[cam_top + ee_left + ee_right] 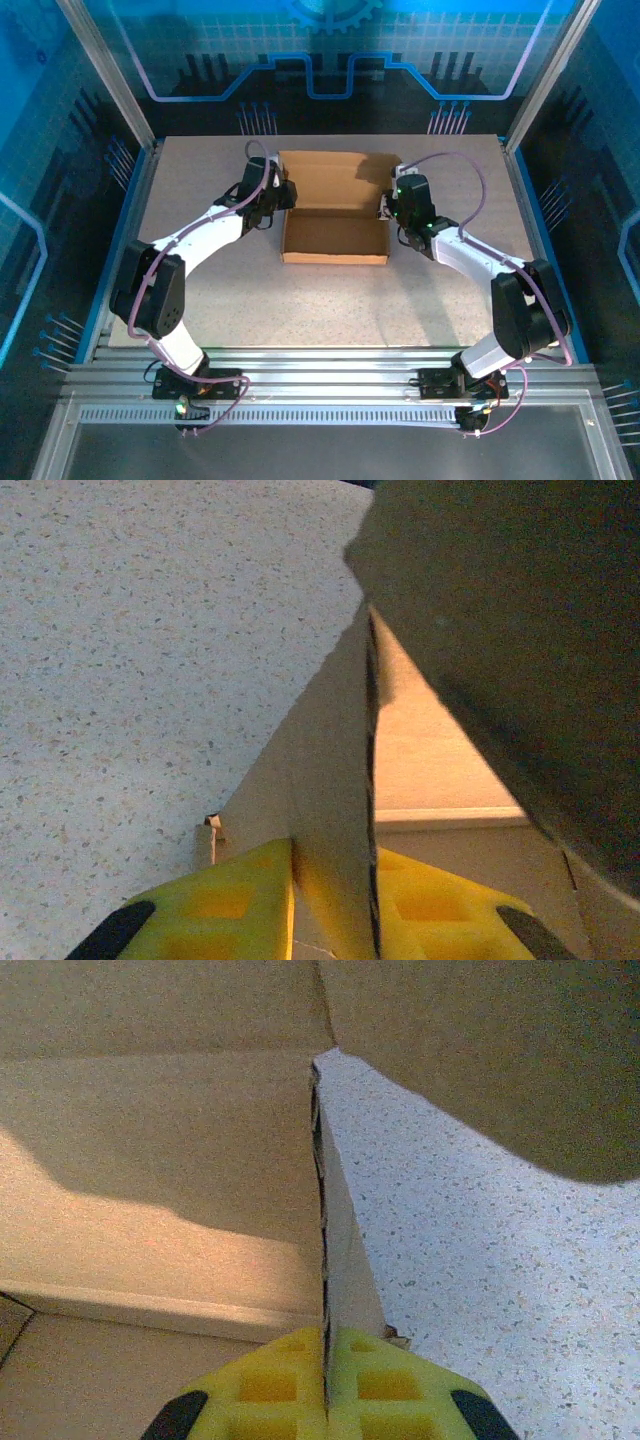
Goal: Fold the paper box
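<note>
The paper box (pixel 335 235) is a brown cardboard tray standing in the middle of the table, with its lid flap (pixel 340 180) raised at the far side. My left gripper (pixel 283 195) is at the tray's left wall. In the left wrist view that upright wall (pixel 320 770) runs between the yellow fingers of the left gripper (pixel 333 880), which are part open around it. My right gripper (pixel 388 208) is at the tray's right wall. In the right wrist view the thin wall edge (pixel 322 1210) is pinched in the right gripper (pixel 326 1360).
The speckled table (pixel 300 300) has free room in front of the box and on both sides. Metal posts and blue-lit panels (pixel 90 150) enclose it. An aluminium rail (pixel 320 385) with the arm bases runs along the near edge.
</note>
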Motion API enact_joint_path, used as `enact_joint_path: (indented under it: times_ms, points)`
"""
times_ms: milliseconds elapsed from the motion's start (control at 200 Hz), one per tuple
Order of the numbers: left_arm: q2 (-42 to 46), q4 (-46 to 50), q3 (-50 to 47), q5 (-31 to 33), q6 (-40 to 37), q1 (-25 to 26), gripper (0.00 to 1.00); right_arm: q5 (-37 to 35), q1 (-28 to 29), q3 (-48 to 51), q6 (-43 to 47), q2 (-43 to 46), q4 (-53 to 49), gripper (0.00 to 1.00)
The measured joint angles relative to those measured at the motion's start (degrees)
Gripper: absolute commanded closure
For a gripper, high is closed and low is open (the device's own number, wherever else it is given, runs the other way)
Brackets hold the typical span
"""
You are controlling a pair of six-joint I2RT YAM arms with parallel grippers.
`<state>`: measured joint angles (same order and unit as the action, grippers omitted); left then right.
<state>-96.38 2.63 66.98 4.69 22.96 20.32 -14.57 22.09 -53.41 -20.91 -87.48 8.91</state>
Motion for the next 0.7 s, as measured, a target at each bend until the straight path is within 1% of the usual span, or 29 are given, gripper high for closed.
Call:
enact_joint_path:
  times_ms: [150, 485, 700]
  points:
    - [1.03, -1.70, -1.99, -0.09, -0.83, 0.00, 0.78, 0.24, 0.02, 2.08, -0.02, 1.16, 1.49, 0.96]
    - [4.37, -2.08, -6.51, -1.92, -1.29, 0.00, 0.78, 1.14, 0.50, 6.14, 0.00, 4.46, 3.21, 0.96]
    - [5.18, -0.83, -10.34, -4.13, -1.90, 0.66, 0.77, 2.99, 2.91, 7.61, 0.02, 5.53, 3.76, 0.96]
